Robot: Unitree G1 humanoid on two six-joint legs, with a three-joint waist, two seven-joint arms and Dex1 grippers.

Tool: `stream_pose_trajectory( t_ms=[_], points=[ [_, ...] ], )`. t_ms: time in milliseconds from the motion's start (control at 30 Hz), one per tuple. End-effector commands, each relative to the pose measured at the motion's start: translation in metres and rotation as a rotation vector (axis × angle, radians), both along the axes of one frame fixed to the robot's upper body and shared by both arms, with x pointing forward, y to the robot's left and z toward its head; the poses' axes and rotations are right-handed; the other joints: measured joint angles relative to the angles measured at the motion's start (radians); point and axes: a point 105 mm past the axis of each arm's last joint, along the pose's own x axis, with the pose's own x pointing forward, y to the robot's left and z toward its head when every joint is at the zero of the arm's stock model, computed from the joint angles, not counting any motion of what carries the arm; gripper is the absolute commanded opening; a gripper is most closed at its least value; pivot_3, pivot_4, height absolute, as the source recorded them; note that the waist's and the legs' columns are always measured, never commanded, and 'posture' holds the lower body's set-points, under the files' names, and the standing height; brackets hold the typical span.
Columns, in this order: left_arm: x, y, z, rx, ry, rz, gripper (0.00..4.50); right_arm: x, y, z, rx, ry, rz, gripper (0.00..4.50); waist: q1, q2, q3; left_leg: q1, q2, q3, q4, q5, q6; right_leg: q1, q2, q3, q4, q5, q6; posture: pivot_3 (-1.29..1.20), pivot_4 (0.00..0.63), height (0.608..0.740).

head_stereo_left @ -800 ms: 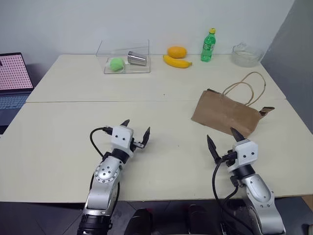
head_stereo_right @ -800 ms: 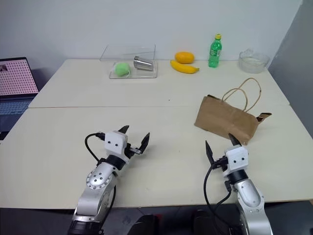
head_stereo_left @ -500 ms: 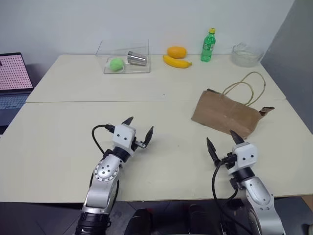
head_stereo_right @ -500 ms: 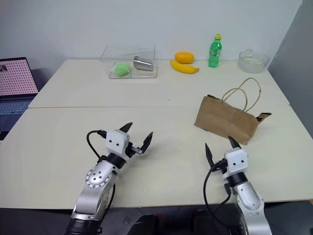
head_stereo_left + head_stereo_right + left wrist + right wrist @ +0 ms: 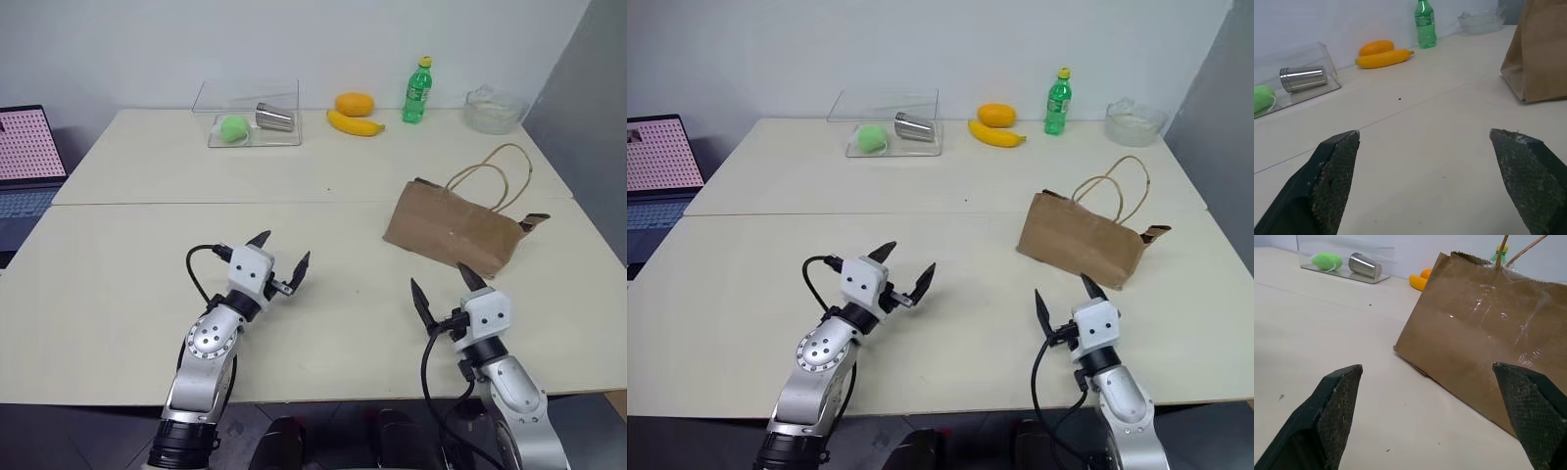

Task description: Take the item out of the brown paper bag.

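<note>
Brown paper bag (image 5: 453,233) stands upright on the bench (image 5: 127,284), toward the robot's right, cord handles (image 5: 493,176) looping up above it; the red item isn't visible, presumably inside. Left gripper (image 5: 281,262) and right gripper (image 5: 443,284) both hover over the bench, fingers spread wide, holding nothing; the right one sits just short of the bag. Bag looks light, thin, creased, so it'll likely crumple and slide if pushed. Best bet: pin or lift one edge at the mouth, then reach in. Item probably small, rounded, may roll.
</note>
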Motion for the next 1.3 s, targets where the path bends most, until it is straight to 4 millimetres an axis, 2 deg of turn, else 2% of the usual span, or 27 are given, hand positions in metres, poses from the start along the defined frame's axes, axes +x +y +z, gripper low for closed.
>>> stream_pose_trajectory(
  t_ms=[33, 200, 367, 500, 700, 900, 1133, 1300],
  points=[
    [-0.005, -0.011, 0.026, -0.027, -0.066, -0.078, 4.48, -0.006, 0.003, 0.016, -0.025, -0.054, 0.029, 4.50, 0.000, 0.000, 0.000, 0.000, 0.000, 0.000, 0.000, 0.000, 0.000, 0.000, 0.000, 0.000, 0.000, 0.000, 0.000, 0.00, 0.150, 0.740],
    [-0.009, -0.021, 0.034, -0.041, -0.064, -0.162, 4.48, -0.013, 0.002, 0.023, -0.005, -0.035, 0.057, 4.50, 0.000, 0.000, 0.000, 0.000, 0.000, 0.000, 0.000, 0.000, 0.000, 0.000, 0.000, 0.000, 0.000, 0.000, 0.000, 0.00, 0.150, 0.740],
    [-0.015, -0.043, 0.057, -0.105, -0.054, -0.350, 4.48, -0.019, -0.013, 0.053, -0.016, -0.072, 0.035, 4.50, 0.001, 0.000, 0.000, -0.001, 0.000, 0.000, 0.001, 0.000, 0.000, 0.000, 0.000, 0.000, 0.000, -0.001, 0.001, 0.00, 0.150, 0.740],
    [-0.017, -0.055, 0.068, -0.110, -0.072, -0.448, 4.48, -0.008, -0.044, 0.090, -0.006, -0.101, -0.095, 4.50, -0.002, 0.000, 0.000, -0.001, 0.000, 0.000, 0.001, 0.000, 0.000, 0.000, 0.000, 0.000, 0.000, 0.000, 0.001, 0.00, 0.150, 0.740],
    [-0.019, -0.066, 0.081, -0.135, -0.081, -0.554, 4.48, 0.013, -0.070, 0.124, 0.031, -0.053, -0.173, 4.50, -0.001, 0.000, 0.000, -0.001, 0.000, 0.000, 0.000, 0.000, 0.000, 0.000, 0.000, 0.000, 0.000, 0.002, -0.003, 0.00, 0.150, 0.740],
    [-0.017, -0.066, 0.090, -0.135, -0.098, -0.575, 4.48, 0.030, -0.077, 0.138, 0.044, 0.042, -0.152, 4.50, 0.000, -0.001, 0.001, -0.002, 0.000, 0.000, 0.000, 0.000, 0.000, 0.000, 0.000, 0.000, -0.001, 0.002, -0.003, 0.00, 0.150, 0.740],
    [-0.014, -0.068, 0.100, -0.127, -0.127, -0.590, 4.48, 0.051, -0.106, 0.154, 0.023, 0.131, -0.225, 4.50, 0.000, -0.001, 0.001, -0.002, -0.001, 0.000, 0.000, 0.000, 0.000, 0.000, 0.000, 0.000, -0.001, 0.002, -0.003, 0.00, 0.150, 0.740],
    [-0.015, -0.070, 0.106, -0.123, -0.134, -0.615, 4.48, 0.062, -0.108, 0.164, 0.045, 0.218, -0.172, 4.50, -0.002, -0.001, 0.001, -0.002, -0.001, 0.001, 0.000, 0.000, 0.000, 0.000, 0.000, 0.000, -0.001, 0.002, -0.003, 0.00, 0.150, 0.740]
  ],
)
